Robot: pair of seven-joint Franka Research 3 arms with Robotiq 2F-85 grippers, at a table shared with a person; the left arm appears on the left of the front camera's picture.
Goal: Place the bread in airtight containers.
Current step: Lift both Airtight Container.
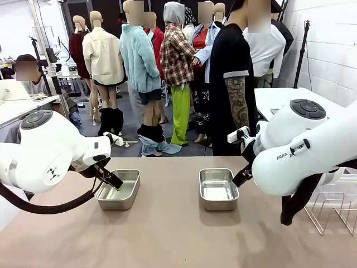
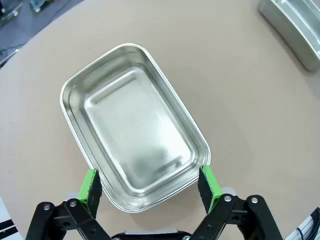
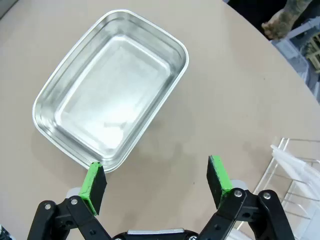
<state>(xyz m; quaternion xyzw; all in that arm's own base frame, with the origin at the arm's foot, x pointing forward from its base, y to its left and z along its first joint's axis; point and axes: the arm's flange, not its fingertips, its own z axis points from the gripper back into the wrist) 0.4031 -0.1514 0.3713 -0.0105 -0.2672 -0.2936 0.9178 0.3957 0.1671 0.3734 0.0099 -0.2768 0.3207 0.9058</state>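
Observation:
Two airtight containers, both without contents, stand on the tan table: the left steel pan (image 1: 118, 190) and the right steel pan (image 1: 217, 189). My left gripper (image 1: 112, 180) hovers open over the left pan's near end; in the left wrist view that pan (image 2: 135, 125) lies between and beyond the green pads (image 2: 90, 185) of the gripper (image 2: 150, 186). My right gripper (image 1: 242, 176) hangs open just right of the right pan. In the right wrist view this pan (image 3: 112, 95) sits up-left of the gripper (image 3: 156, 179), with one corner by the left pad (image 3: 94, 182). The bread is out of view.
A person (image 1: 234, 84) in a black top stands at the table's far edge, with a hand (image 3: 280, 22) near the rim. A wire rack (image 1: 334, 209) stands at the table's right side. The other pan (image 2: 295, 25) shows at the top right of the left wrist view.

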